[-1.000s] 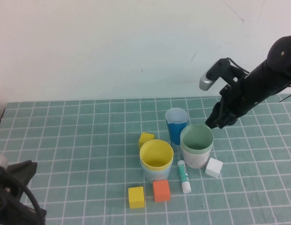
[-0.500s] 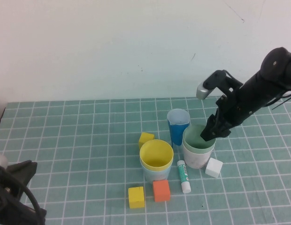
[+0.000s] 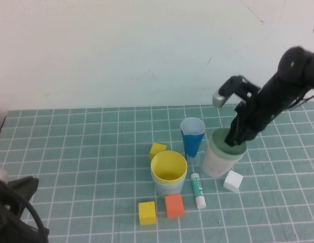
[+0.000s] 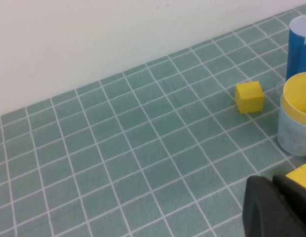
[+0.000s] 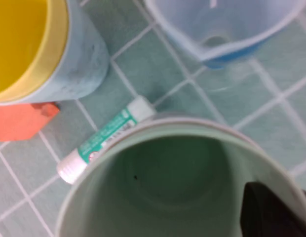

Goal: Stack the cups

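Observation:
A pale green cup (image 3: 221,153) stands right of centre and leans a little. My right gripper (image 3: 235,137) is shut on its far rim, one finger inside the cup. In the right wrist view the green cup (image 5: 172,168) fills the lower part and a dark finger (image 5: 271,212) sits inside its rim. A blue cup (image 3: 191,135) stands just to its left. A yellow cup (image 3: 168,172) sits in a pale blue one near the front. My left gripper (image 3: 15,212) is parked at the front left corner, shut and empty; it shows in the left wrist view (image 4: 273,185).
A glue stick (image 3: 198,190) lies between the yellow and green cups. A white block (image 3: 232,180), an orange block (image 3: 173,205) and yellow blocks (image 3: 147,212) (image 3: 157,150) lie around them. A white wall runs along the back.
My right gripper has come down onto the green cup's rim and closed on it. The cup has shifted a little right and tilted. The left arm has not moved.

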Controlling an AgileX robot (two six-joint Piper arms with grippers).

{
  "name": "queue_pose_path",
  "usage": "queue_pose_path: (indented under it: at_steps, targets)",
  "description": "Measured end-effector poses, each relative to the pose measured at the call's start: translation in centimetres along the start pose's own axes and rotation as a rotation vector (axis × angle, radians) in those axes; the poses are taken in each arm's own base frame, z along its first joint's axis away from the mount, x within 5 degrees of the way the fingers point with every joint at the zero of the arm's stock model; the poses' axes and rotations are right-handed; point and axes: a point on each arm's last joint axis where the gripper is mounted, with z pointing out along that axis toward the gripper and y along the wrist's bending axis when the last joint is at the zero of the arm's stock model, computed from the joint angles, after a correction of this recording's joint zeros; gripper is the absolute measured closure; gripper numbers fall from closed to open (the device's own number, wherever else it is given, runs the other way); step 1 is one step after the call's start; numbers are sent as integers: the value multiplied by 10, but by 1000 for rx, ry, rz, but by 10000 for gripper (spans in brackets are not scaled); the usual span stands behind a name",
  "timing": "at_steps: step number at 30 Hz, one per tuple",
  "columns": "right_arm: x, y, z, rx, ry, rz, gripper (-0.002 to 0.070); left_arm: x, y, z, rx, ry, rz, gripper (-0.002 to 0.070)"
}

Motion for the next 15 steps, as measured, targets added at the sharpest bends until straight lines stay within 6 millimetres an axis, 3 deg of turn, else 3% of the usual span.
queue_pose_path:
  at_steps: [6,10,12,15]
  targets:
    - [-35,5,-75,103,-65,-46,643,1,0,0,-2,6,0,676]
    - [-63,30,-120,51,-208,-74,643,1,0,0,-1,3,0,676]
    - [-75,48,-124,19,-230,-126,643,0,0,-2,1,-12,-1,676]
    - [-92,77,-112,3,-211,-214,643,-1,1,-6,1,-33,-4,676]
